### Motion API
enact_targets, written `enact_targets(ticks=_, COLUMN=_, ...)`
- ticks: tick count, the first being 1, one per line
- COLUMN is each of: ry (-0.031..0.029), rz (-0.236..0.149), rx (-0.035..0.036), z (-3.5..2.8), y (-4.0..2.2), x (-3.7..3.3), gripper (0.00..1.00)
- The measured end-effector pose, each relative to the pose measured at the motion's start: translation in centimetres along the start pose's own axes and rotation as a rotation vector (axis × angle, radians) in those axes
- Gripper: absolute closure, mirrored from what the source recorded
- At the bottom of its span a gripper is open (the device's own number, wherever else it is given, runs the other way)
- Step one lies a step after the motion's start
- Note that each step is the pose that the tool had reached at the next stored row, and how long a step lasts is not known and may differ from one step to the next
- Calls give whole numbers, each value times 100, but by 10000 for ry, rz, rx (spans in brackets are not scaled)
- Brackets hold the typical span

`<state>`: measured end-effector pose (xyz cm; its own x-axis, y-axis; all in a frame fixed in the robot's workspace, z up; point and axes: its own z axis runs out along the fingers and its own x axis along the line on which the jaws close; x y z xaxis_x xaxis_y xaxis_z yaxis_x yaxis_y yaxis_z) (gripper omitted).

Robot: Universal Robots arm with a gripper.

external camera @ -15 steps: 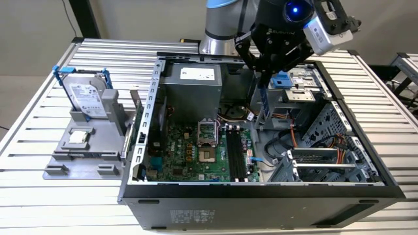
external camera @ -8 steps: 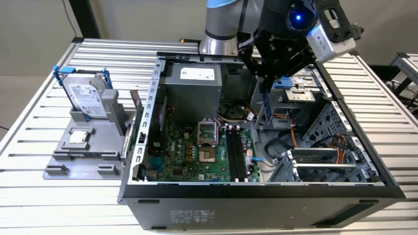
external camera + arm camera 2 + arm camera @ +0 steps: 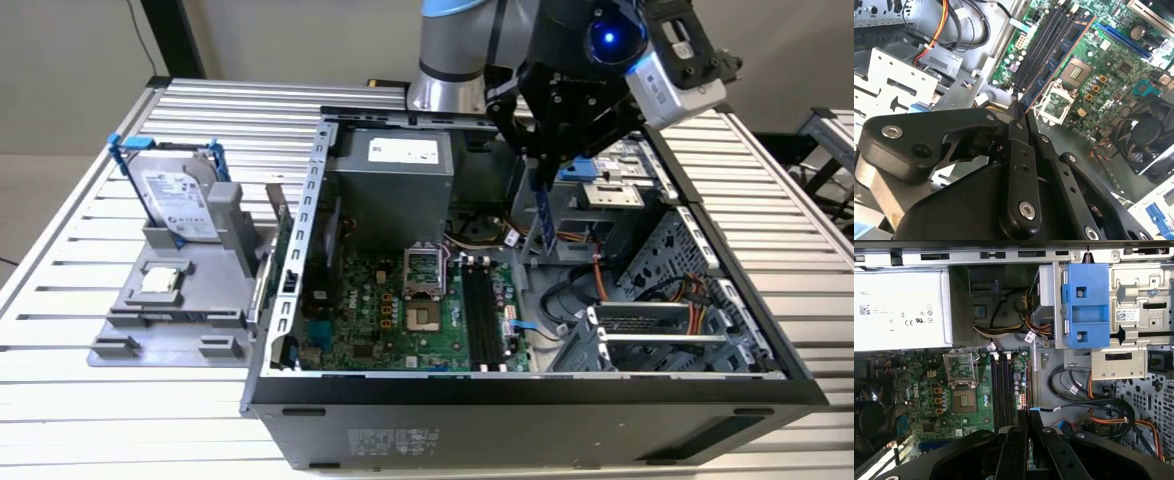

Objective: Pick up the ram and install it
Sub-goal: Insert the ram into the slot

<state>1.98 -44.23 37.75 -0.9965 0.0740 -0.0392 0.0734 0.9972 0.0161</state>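
Holding the ram (image 3: pixel 545 215) tight in the clenched gripper (image 3: pixel 550 158), edge-down inside the open computer case (image 3: pixel 314 200), above the board near the memory slots (image 3: pixel 487 310), not seated. Risk of jamming or bending if lowered off-line, or snagging the cables (image 3: pixel 601 285). In the second wrist view, seen running lengthwise along the slots; in the exterior view, hanging clear of the board
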Motion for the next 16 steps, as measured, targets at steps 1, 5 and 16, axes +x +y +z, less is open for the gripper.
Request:
enact_targets(ticks=1, ry=0, rz=0, rx=0, z=0, y=0, x=0, gripper=100)
enact_targets(ticks=5, ry=24, rz=1, rx=7, z=46, y=-1, x=2, gripper=100)
enact_targets(ticks=16, ry=18, rz=-1, rx=8, z=249, y=0, x=-43, gripper=100)
